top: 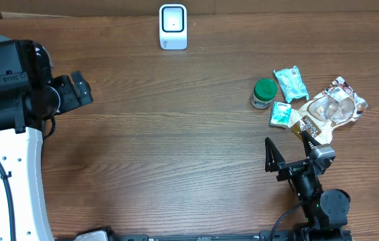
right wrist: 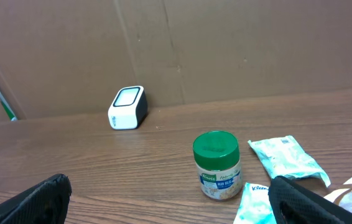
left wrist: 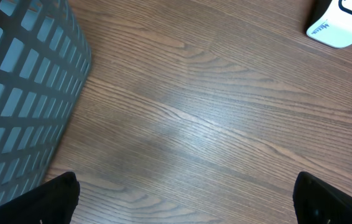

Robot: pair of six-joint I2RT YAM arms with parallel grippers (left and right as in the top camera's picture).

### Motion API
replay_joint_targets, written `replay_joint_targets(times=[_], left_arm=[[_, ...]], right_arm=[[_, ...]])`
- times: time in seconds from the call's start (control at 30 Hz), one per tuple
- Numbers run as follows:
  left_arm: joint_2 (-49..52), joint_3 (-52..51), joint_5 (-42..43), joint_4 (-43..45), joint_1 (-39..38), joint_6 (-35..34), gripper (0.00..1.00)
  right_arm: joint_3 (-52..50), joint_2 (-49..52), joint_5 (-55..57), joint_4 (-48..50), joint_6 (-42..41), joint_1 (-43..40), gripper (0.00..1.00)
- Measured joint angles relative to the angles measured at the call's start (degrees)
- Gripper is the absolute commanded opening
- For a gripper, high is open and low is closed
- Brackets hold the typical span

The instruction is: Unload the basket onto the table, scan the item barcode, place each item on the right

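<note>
Over on the right side of the table [top: 176, 147]: a small cluster of a green-lidded jar [top: 264, 93], two teal packets [top: 290, 84] and a crinkly snack bag [top: 333, 107], all near one another.

Just beyond the right gripper [top: 288, 148], that cluster, straight ahead of the fingers and a little to their right. Well apart from the left gripper [top: 76, 90], parked across the table beside the grey basket [left wrist: 20, 93]. So clearly a job for the right arm.

From the right wrist: jar [right wrist: 216, 165] upright, lid on top, label facing the camera, and no long axis to line up with. Looks like the easiest pick, taken across its round body. Packets [right wrist: 286, 158] flat on the wood and probably fiddlier to lift.

Right gripper [right wrist: 170, 205] spread wide, nothing between the fingers, touching nothing. Same for the left gripper [left wrist: 188, 205]: fully apart, empty, only bare wood beneath.

And the scanner [top: 173, 27]? Up at the far edge, well to the left of the cluster, with its window [right wrist: 128, 99] facing up. A fair carry across, by the look of it, and whichever face bears the barcode will need turning toward that window. No barcode readable from here.
</note>
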State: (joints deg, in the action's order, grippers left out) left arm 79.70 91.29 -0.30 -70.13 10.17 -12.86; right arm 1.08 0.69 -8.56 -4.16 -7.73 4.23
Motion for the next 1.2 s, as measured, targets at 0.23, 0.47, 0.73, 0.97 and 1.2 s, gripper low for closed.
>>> replay_joint_targets(times=[0.23,0.47,0.73,0.97,1.2], left_arm=[[0.0,0.0,0.0,0.0,0.0,0.0,1.0],[-8.6,-0.9,0.0,0.1,0.0,0.0,1.0],[-28.5,-9.8,0.0,0.3,-1.3,0.0,1.0],[-44.0,-29.4,-1.7,5.4,-6.7,0.0,1.0],[-60.0,-50.1,-3.5,33.4,-8.6,1.4,0.99]], right_arm=[[0.0,0.0,0.0,0.0,0.0,0.0,1.0],[0.0,0.0,0.0,0.0,0.0,0.0,1.0],[0.0,0.0,0.0,0.0,0.0,0.0,1.0],[0.0,0.0,0.0,0.0,0.0,0.0,1.0],[0.0,0.0,0.0,0.0,0.0,0.0,1.0]])
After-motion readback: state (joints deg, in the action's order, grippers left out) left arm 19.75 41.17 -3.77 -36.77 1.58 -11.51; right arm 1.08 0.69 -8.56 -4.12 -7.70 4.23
